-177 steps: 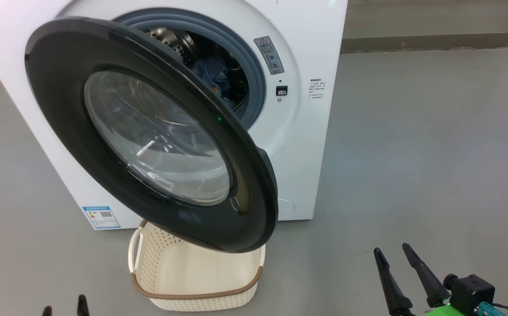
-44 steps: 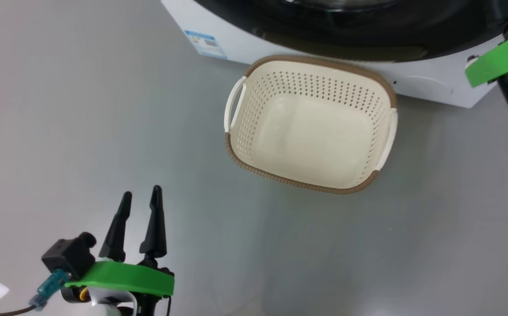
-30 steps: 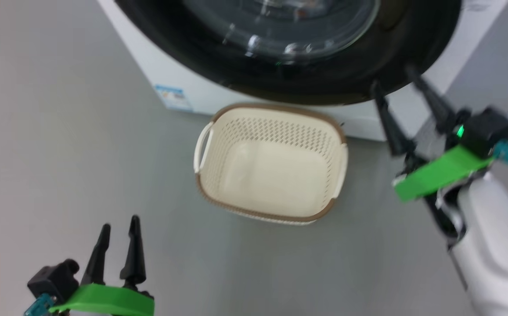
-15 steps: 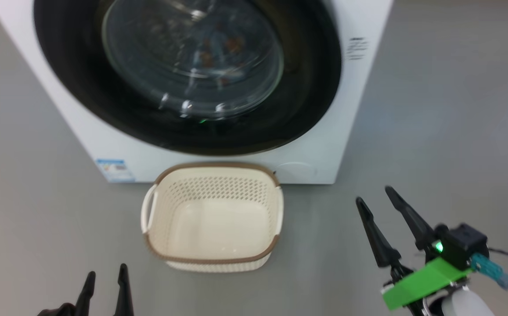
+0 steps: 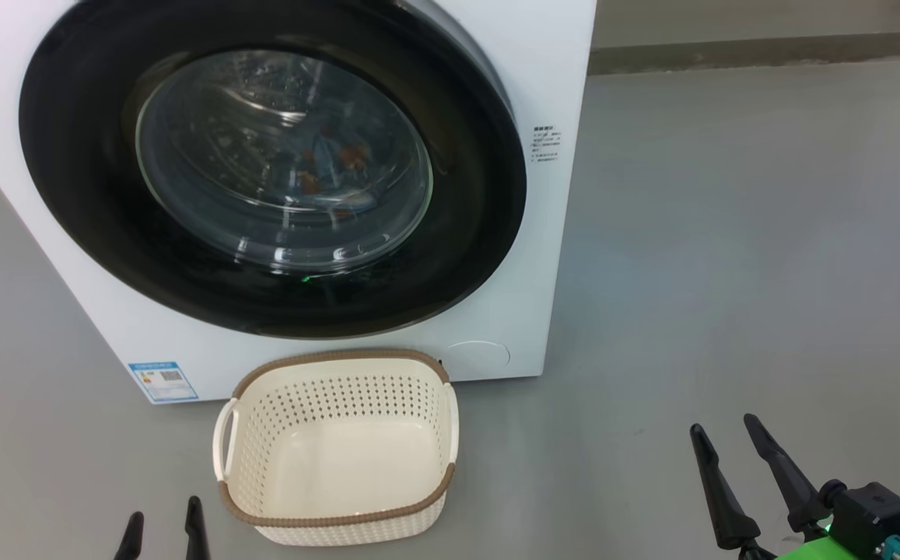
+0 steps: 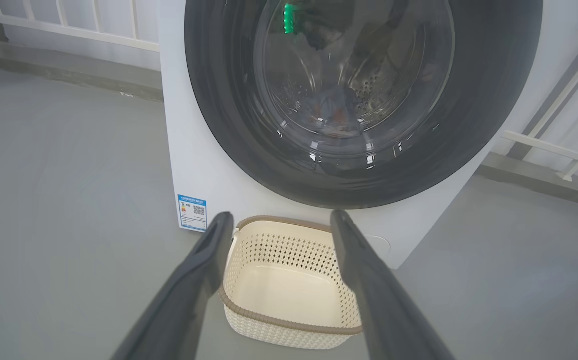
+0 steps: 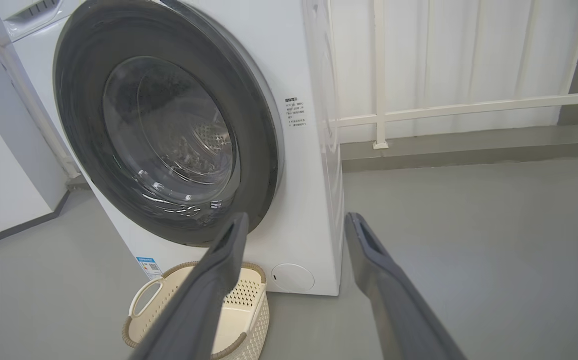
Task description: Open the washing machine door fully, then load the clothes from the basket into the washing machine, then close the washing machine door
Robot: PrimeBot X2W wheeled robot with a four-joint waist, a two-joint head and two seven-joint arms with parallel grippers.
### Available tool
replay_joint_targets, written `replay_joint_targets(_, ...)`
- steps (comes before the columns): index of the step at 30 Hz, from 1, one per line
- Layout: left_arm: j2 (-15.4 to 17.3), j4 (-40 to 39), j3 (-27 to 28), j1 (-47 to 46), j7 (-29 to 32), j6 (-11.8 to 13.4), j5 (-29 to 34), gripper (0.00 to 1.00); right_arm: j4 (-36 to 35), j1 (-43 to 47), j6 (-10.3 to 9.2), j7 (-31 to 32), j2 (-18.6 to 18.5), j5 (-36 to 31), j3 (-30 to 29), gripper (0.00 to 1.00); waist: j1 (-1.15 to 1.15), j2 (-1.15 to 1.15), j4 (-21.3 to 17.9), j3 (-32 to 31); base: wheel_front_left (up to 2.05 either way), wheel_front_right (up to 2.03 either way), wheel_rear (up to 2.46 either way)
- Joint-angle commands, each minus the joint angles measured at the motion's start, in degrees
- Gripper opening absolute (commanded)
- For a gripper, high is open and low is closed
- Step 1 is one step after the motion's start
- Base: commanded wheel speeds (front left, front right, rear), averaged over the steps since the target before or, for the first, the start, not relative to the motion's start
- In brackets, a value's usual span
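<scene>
Sealing the clothes (image 5: 325,167) in, the washing machine door (image 5: 76,163) sits shut above the empty basket (image 5: 341,359), so left claw (image 5: 164,509) and right claw (image 5: 723,424) hang spread, empty.

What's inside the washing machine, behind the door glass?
Through the closed washing machine door, the clothes show as blue fabric with orange-brown prints in the steel drum. Reflections hide the rest.
</scene>
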Motion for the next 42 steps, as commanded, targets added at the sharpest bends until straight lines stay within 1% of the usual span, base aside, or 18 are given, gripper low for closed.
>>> replay_joint_targets(1,0.7,-1.5,2.1,-0.7,-0.4,-0.2,0.6,1.0,-1.8,-0.6,-0.32,-0.3,-0.1,-0.5,0.7,1.0,0.01,0.0,0.0,-0.2,0.0,0.0,0.0)
replay_joint_targets(7,0.7,-1.1,2.3,-0.7,-0.4,-0.5,0.8,1.0,-2.2,0.0,-0.32,-0.3,0.9,-1.0,-0.1,1.0,0.01,0.0,0.4,-0.1,0.0,0.0,0.0)
replay_joint_targets(14,0.7,-0.7,2.0,-1.1,-0.4,-1.6,0.9,1.0,-2.0,-0.3,-0.32,-0.3,1.5,-1.1,0.0,1.0,0.01,0.0,0.6,0.0,0.0,0.0,0.0)
replay_joint_targets(15,0.0,0.3,0.2,0.0,0.0,-1.6,0.4,0.0,-0.5,0.0,0.0,0.0,1.9,-0.8,-1.4,0.0,0.01,0.0,0.6,0.0,0.0,0.0,0.0)
replay_joint_targets(19,-1.0,2.8,-0.2,0.1,0.1,-1.5,0.3,0.0,2.5,0.1,0.02,0.1,2.1,-0.7,-1.4,0.0,0.01,0.0,0.6,0.0,0.0,0.0,0.0)
replay_joint_targets(22,-1.0,3.2,0.0,-0.2,0.6,-1.6,-1.3,0.0,2.9,0.0,0.01,0.5,2.1,1.0,-1.5,0.0,0.02,0.0,0.6,0.0,0.0,0.0,0.0)
replay_joint_targets(26,-1.0,3.2,0.2,-0.6,1.3,-1.7,-3.6,0.0,2.9,-0.3,0.0,1.1,2.1,3.5,-1.6,0.0,0.14,0.0,0.5,0.0,0.0,0.0,0.0)
replay_joint_targets(30,-0.9,3.2,0.4,-1.0,2.0,-1.8,-5.9,0.0,3.2,-0.6,-0.01,1.7,2.1,6.0,-1.8,0.0,0.02,0.0,0.4,0.1,0.0,0.0,0.0)
replay_joint_targets(42,-0.8,3.4,0.9,-2.3,3.9,-2.1,-12.9,0.0,3.7,-1.6,-0.04,3.5,2.2,13.4,-2.3,0.0,0.01,0.0,0.2,0.4,0.0,0.0,0.0)
